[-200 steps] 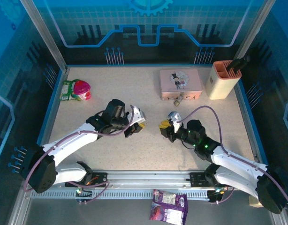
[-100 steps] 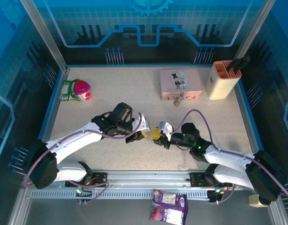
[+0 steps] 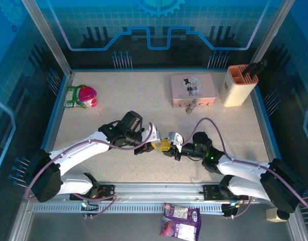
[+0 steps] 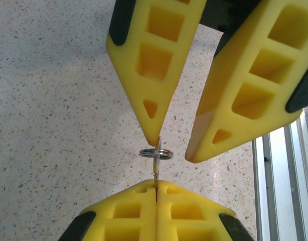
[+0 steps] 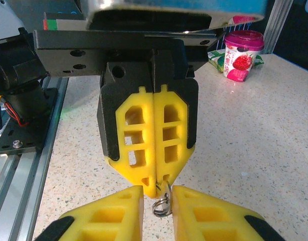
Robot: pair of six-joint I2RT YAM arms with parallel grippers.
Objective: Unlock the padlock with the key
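At the far side of the table [image 3: 124, 83], the tin [image 3: 193, 88] is placed right of centre, and the padlock [image 3: 190, 108] is seen just before its front wall. A holder [image 3: 238, 88] is set to the tin's right and a cup [image 3: 88, 95] at the far left. Nearer the front, the left end effector [image 3: 154, 146] and right end effector [image 3: 166, 145] are positioned tip to tip, with the key [image 4: 156, 169] between them.

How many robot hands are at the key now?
2, meeting above the table: the left hand is shut on the key; the right hand faces it, open around its ring.
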